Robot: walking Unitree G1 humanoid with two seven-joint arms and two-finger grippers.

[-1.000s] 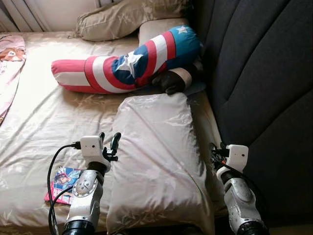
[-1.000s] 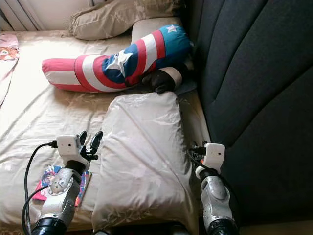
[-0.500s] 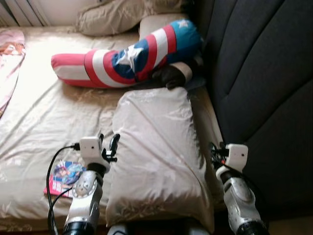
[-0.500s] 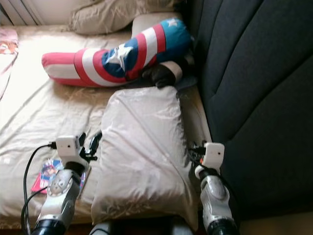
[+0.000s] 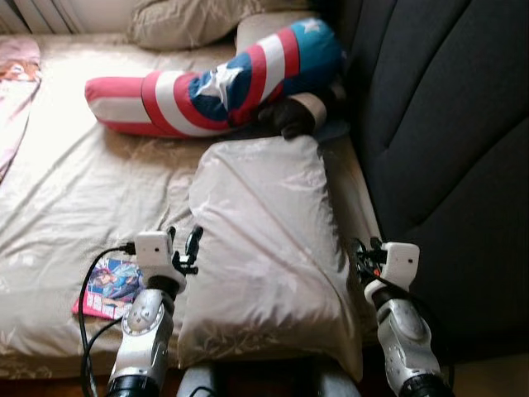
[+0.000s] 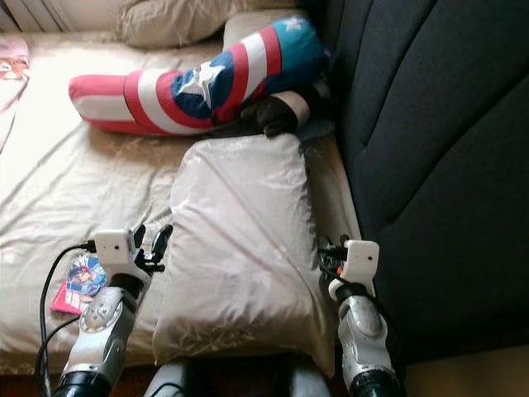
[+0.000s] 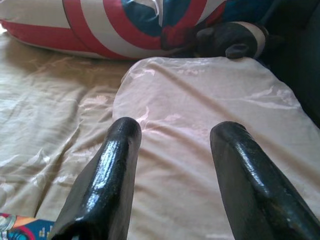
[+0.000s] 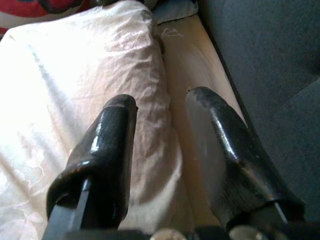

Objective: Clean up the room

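A long beige pillow (image 5: pixel 264 248) lies lengthwise on the bed beside the dark headboard. My left gripper (image 5: pixel 183 244) hovers open at the pillow's left edge, its two black fingers (image 7: pixel 117 165) spread above the fabric. On the pillow's right side my right gripper (image 8: pixel 160 107) is open too, one finger over the pillow's edge and one over the sheet strip by the headboard. Behind the pillow lie a red, white and blue star bolster (image 5: pixel 215 87) and a dark plush toy (image 5: pixel 291 117). A colourful comic book (image 5: pixel 107 287) rests on the sheet left of my left arm.
The padded headboard (image 5: pixel 446 124) rises close on the right. Another beige pillow (image 5: pixel 190 21) sits at the far end of the bed, and a pink blanket (image 5: pixel 15 91) hangs over the far left. The bed's front edge (image 5: pixel 50 364) is just below my arms.
The whole picture has slid, so the camera has moved back and the bed's front edge shows more. Both grippers stay open beside the pillow.
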